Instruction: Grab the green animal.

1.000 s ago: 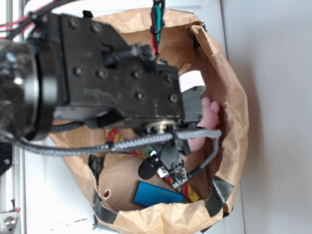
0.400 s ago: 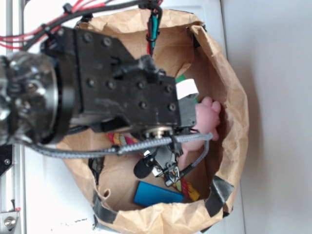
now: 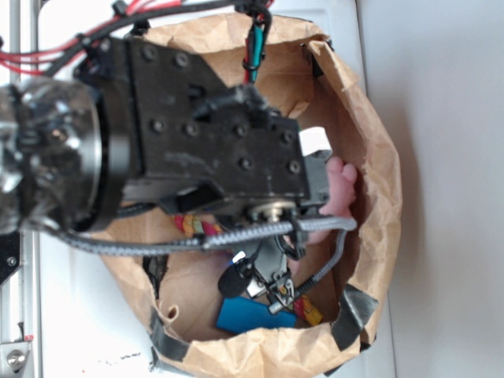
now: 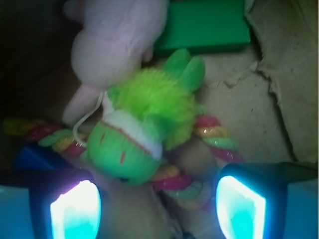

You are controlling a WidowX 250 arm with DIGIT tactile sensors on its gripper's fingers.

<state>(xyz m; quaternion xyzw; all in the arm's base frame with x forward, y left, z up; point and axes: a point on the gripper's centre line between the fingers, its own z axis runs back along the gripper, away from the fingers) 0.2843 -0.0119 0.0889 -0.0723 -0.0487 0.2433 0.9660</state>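
The green animal (image 4: 144, 129), a fuzzy lime-green plush with a pale band and red stitching, lies on a colourful rope (image 4: 217, 142) on the bag's floor in the middle of the wrist view. My gripper (image 4: 158, 209) hangs open above it. One glowing fingertip (image 4: 75, 211) shows at lower left and the other at lower right. The plush's head sits just beyond the gap, nearer the left finger, and nothing is between the fingers. In the exterior view the black arm (image 3: 213, 150) hides the green animal.
All of this lies inside a brown paper bag (image 3: 378, 157) with rolled walls. A pink plush (image 4: 114, 40) (image 3: 340, 189) touches the green animal's far side. A flat dark-green block (image 4: 207, 25) lies beyond it. A blue block (image 3: 253, 315) rests by the near wall.
The arm has shifted slightly right, deeper over the bag. A green sliver seen beside the white tag earlier is now covered by the arm.
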